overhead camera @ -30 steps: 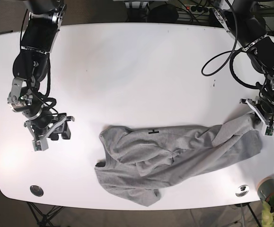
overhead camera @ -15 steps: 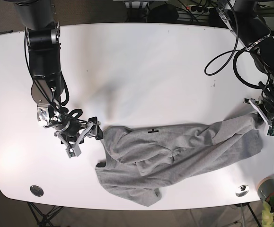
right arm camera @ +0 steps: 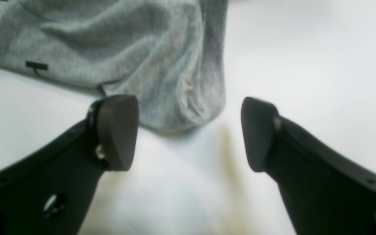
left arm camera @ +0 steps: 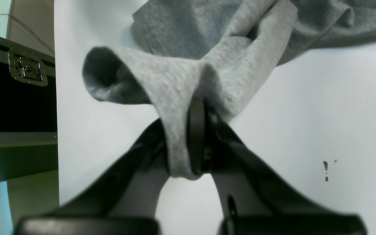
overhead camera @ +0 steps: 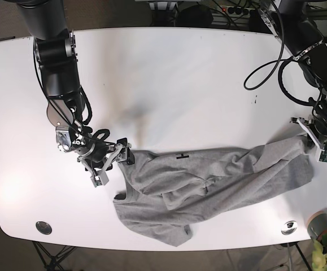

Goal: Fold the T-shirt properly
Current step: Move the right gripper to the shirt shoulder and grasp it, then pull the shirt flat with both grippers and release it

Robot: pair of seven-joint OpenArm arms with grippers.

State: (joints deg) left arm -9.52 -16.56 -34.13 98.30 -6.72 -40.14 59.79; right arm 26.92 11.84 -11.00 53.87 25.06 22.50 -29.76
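The left gripper (left arm camera: 196,137) is clamped shut on a bunched fold of the T-shirt (left arm camera: 214,55), the grey cloth pinched between its black fingers (left arm camera: 197,130) and hanging in a short loop below them, with a sleeve-like opening gaping just beside the grip; in the base view this gripper (overhead camera: 317,142) sits at the garment's far end near the table's edge, the fabric drawn up to it in a taut ridge; the right gripper (right arm camera: 188,130) stands wide apart, holding nothing, its two dark pads (right arm camera: 117,130) flanking a rounded edge of the shirt (right arm camera: 126,49) that lies on the table just ahead of them, the near pad close against the cloth; in the base view that gripper (overhead camera: 111,162) hovers at the opposite end of the T-shirt (overhead camera: 208,186), which lies crumpled and stretched across the front half of the white table (overhead camera: 169,73), a small black mark (overhead camera: 182,156) showing along its upper edge.
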